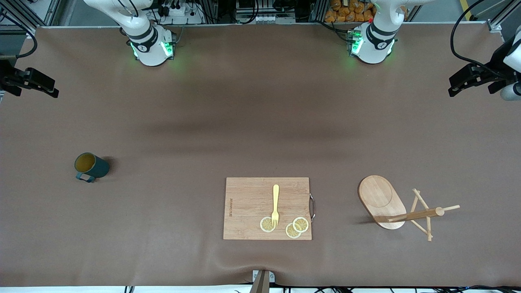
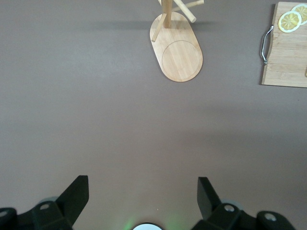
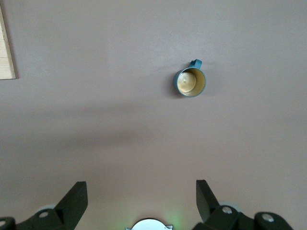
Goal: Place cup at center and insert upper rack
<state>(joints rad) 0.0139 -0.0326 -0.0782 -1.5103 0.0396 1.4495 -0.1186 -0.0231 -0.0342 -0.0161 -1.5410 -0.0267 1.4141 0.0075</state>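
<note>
The cup point(image 1: 90, 166), a dark teal mug with a yellowish inside, stands upright on the brown table toward the right arm's end; its handle points toward the front camera. It also shows in the right wrist view, cup point(image 3: 190, 81). The upper rack point(image 1: 382, 201), a light wooden stand with an oval base, a post and thin pegs, stands toward the left arm's end, rack point(image 2: 176, 50). My left gripper point(image 1: 452, 85) hangs open and empty at that end of the table, left gripper point(image 2: 143, 184). My right gripper point(image 1: 53, 87) hangs open and empty over the other end, right gripper point(image 3: 142, 187).
A rectangular wooden cutting board point(image 1: 248, 203) with a metal handle lies midway along the table, near the front camera's edge. On it are a yellow fork point(image 1: 275, 205) and three lemon slices point(image 1: 300, 224). The arms' bases stand along the table's back edge.
</note>
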